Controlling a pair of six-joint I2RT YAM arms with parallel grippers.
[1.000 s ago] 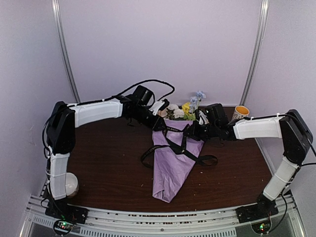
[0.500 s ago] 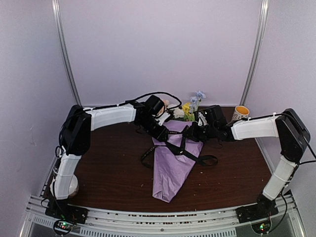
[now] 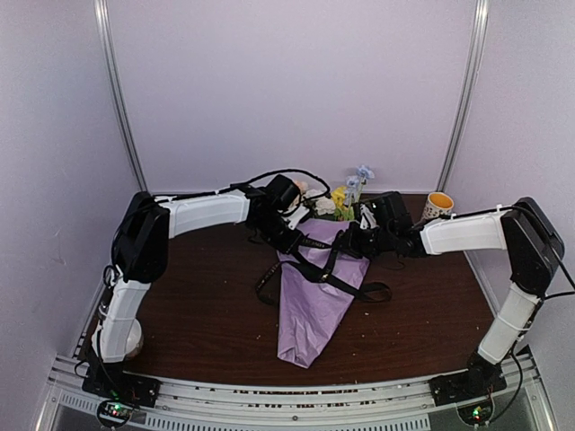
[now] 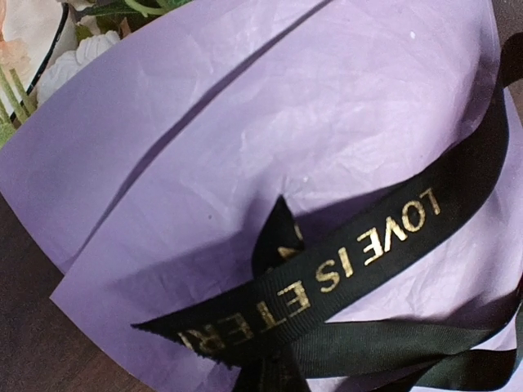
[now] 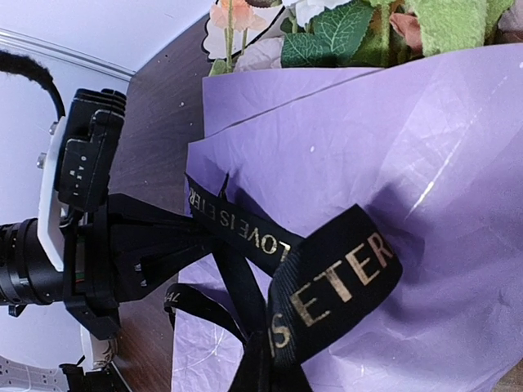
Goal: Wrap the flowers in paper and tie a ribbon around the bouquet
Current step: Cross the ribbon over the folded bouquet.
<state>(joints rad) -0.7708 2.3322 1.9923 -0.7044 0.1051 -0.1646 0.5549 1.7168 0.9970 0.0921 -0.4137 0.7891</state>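
Dark brown tabletop (image 3: 202, 314): the bouquet (image 3: 305, 334) lies between the hands, flowers (image 3: 338, 198) beyond them. Left hand (image 3: 299, 241) and right hand (image 3: 349, 246) are each pressed together, pinching the black ribbon (image 4: 384, 237) across the lilac paper (image 3: 311, 301).

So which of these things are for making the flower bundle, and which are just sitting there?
For the job: flowers, purple paper, black ribbon.
Just lying about: yellow mug at the back right, white round thing at the near left.
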